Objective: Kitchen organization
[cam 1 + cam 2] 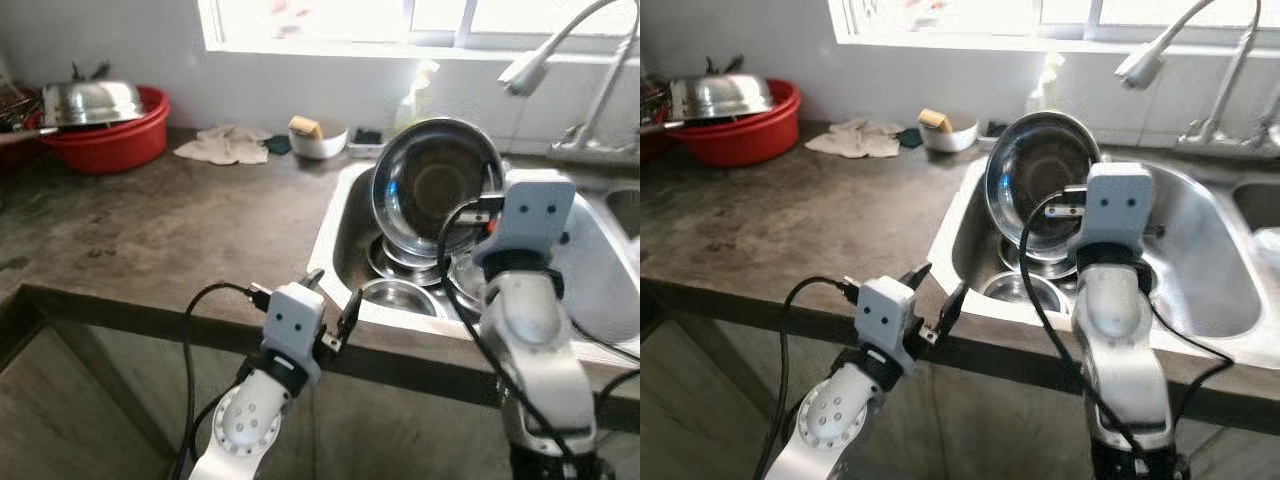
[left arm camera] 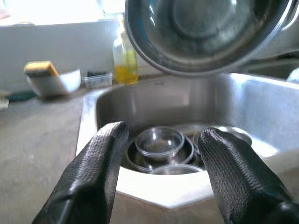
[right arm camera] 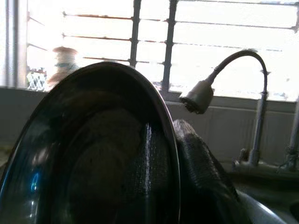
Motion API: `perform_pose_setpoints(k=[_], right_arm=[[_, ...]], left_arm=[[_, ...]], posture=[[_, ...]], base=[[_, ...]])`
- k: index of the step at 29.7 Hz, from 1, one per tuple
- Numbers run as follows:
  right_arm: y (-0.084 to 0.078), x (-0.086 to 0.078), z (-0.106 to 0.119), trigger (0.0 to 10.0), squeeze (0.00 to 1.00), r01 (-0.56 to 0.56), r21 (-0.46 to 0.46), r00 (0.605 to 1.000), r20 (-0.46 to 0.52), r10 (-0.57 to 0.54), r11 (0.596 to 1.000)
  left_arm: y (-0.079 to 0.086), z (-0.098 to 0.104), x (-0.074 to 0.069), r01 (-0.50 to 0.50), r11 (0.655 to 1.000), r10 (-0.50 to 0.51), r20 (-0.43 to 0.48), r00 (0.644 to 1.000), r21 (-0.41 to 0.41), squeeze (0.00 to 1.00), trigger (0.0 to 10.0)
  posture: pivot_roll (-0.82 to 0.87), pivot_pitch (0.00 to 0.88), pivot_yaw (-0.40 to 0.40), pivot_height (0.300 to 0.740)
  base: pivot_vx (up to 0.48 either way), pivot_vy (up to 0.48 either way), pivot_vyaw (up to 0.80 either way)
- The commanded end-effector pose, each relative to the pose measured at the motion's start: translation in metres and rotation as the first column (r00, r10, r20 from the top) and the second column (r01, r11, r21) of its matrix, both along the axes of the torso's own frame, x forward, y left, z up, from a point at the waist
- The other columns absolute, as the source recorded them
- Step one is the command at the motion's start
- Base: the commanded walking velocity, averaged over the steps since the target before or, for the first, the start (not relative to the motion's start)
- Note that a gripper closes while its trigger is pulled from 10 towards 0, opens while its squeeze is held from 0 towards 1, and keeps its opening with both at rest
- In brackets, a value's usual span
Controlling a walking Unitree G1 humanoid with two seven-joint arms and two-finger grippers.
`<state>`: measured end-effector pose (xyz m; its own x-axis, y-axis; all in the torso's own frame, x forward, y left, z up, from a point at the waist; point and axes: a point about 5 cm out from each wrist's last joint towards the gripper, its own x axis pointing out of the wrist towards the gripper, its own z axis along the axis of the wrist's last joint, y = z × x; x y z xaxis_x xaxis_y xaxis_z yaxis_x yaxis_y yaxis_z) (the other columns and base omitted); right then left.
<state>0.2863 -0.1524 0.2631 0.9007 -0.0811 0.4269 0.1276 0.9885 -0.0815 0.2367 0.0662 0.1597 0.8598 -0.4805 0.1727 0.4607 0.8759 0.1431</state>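
Left eye view showed the right gripper (image 1: pixel 490 205) raised over the sink (image 1: pixel 345 215), its fingers pinching the rim of a large steel bowl (image 1: pixel 432 185). The bowl stood on edge, nearly upright, its hollow facing back toward the robot and its rim plane running across the basin, tipped a little away at the top. In the right wrist view one black finger (image 3: pixel 201 172) lay against the outside of the bowl's rim, with the dark inside of the bowl beside it.

Below the bowl, smaller steel bowls (image 1: pixel 400 295) sat stacked on the sink floor. The left gripper (image 1: pixel 333 305) hovered at the near edge of the counter (image 1: pixel 150 230), just before the sink, fingers spread apart and holding nothing.

A curved tap (image 1: pixel 560 50) arched above the basin. Behind it stood a soap bottle (image 2: pixel 125 58); farther left were a white dish with a sponge (image 1: pixel 316 136), a crumpled cloth (image 1: pixel 225 145), and a red basin (image 1: pixel 105 135) under a steel lid.
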Motion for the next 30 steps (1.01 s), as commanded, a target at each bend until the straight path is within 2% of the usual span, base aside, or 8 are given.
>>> perform_pose_setpoints(k=[1, 4, 9, 16, 20, 23, 26, 30], right_arm=[[-0.005, 0.007, 0.003, 10.0, 0.0, 0.004, -0.002, 1.0, -0.029, -0.004, 1.0], [-0.016, 0.021, 0.002, 10.0, 0.0, 0.022, -0.016, 0.995, -0.099, -0.024, 1.0], [-0.028, 0.036, 0.006, 10.0, 0.0, 0.051, 0.001, 0.989, -0.139, -0.05, 0.999], [-0.029, 0.055, -0.001, 10.0, 0.0, -0.002, 0.029, 0.969, -0.248, 0.009, 1.0], [-0.027, 0.076, -0.017, 10.0, 0.0, -0.05, 0.035, 0.922, -0.383, 0.059, 0.998], [-0.028, 0.079, -0.019, 10.0, 0.0, -0.06, 0.042, 0.912, -0.404, 0.072, 0.997], [-0.029, 0.093, -0.033, 10.0, 0.0, -0.072, 0.087, 0.858, -0.503, 0.106, 0.994], [-0.023, 0.103, -0.054, 10.0, 0.0, -0.12, 0.143, 0.78, -0.599, 0.182, 0.982]], left_arm=[[0.0, 0.004, 0.003, -0.011, 1.0, 0.011, -0.003, 1.0, -0.02, 0.0, 10.0], [0.004, 0.003, 0.004, -0.032, 0.999, 0.031, -0.011, 0.999, -0.029, 0.0, 10.0], [0.004, 0.002, 0.003, -0.033, 0.999, 0.032, -0.016, 0.999, -0.028, 0.0, 10.0], [0.003, 0.002, 0.001, -0.029, 0.999, 0.028, -0.021, 0.999, -0.032, 0.0, 10.0], [0.003, 0.002, -0.002, -0.029, 0.999, 0.029, -0.028, 0.999, -0.03, 0.0, 10.0], [0.003, 0.002, -0.004, -0.028, 0.999, 0.027, -0.028, 0.999, -0.03, 0.0, 10.0], [0.002, 0.002, -0.007, -0.027, 0.999, 0.026, -0.036, 0.999, -0.031, 0.0, 10.0], [0.003, 0.001, -0.013, -0.033, 0.999, 0.032, -0.044, 0.999, -0.031, 0.0, 10.0]], posture=[[0.18, 0.079, -0.005, 0.74], [0.18, 0.083, -0.006, 0.74], [0.18, 0.091, -0.012, 0.74], [0.18, 0.106, -0.009, 0.74], [0.19, 0.121, -0.012, 0.74], [0.2, 0.133, -0.018, 0.74], [0.21, 0.146, -0.021, 0.74], [0.22, 0.163, -0.036, 0.74]], base=[[0.371, -0.3, 0.0], [0.0, 0.0, 0.0], [0.0, 0.0, 0.0], [0.0, 0.0, 0.0], [0.0, 0.0, 0.0], [0.0, 0.0, 0.0], [0.0, 0.0, 0.0], [0.0, 0.0, 0.0]])
